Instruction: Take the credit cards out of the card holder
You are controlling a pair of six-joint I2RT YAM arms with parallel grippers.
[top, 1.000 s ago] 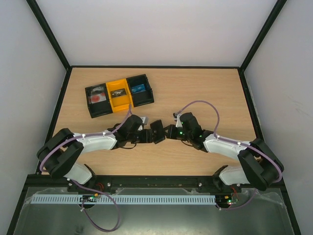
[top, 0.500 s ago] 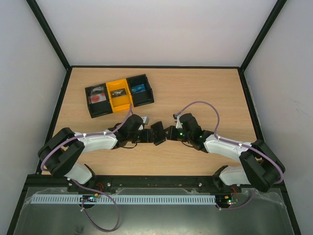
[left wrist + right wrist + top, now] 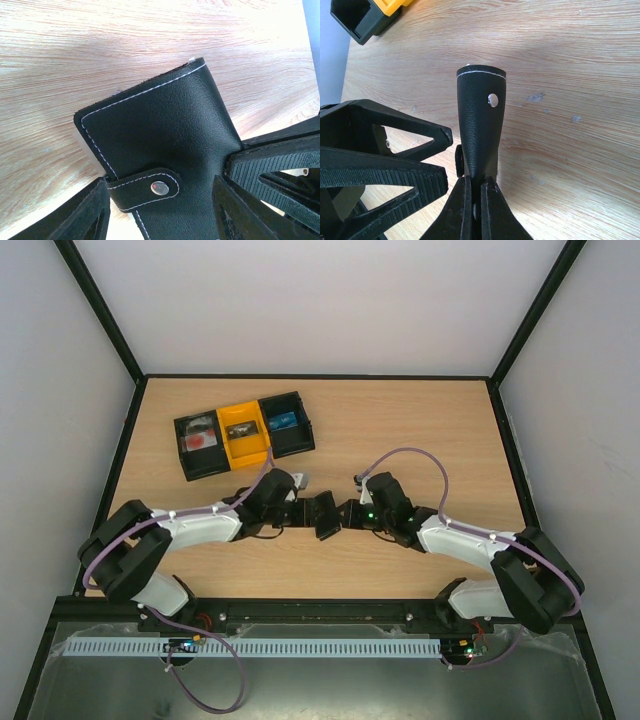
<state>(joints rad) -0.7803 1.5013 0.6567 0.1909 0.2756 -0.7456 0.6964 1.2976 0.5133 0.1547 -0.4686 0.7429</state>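
Observation:
The card holder, a black folding wallet with white stitching, is held off the table between both arms. My right gripper is shut on one edge of it, also seen in the top view. In the left wrist view the card holder is closed, its snap tab fastened. My left gripper is open, its fingers on either side of the tab end; it also shows in the top view. The credit cards are hidden inside.
A black-and-yellow three-compartment tray with small items stands at the back left; its corner shows in the right wrist view. Black frame rails edge the wooden table.
My left gripper has moved right, closing in on the card holder's tab end. The card holder has tilted slightly; the right gripper keeps its hold.

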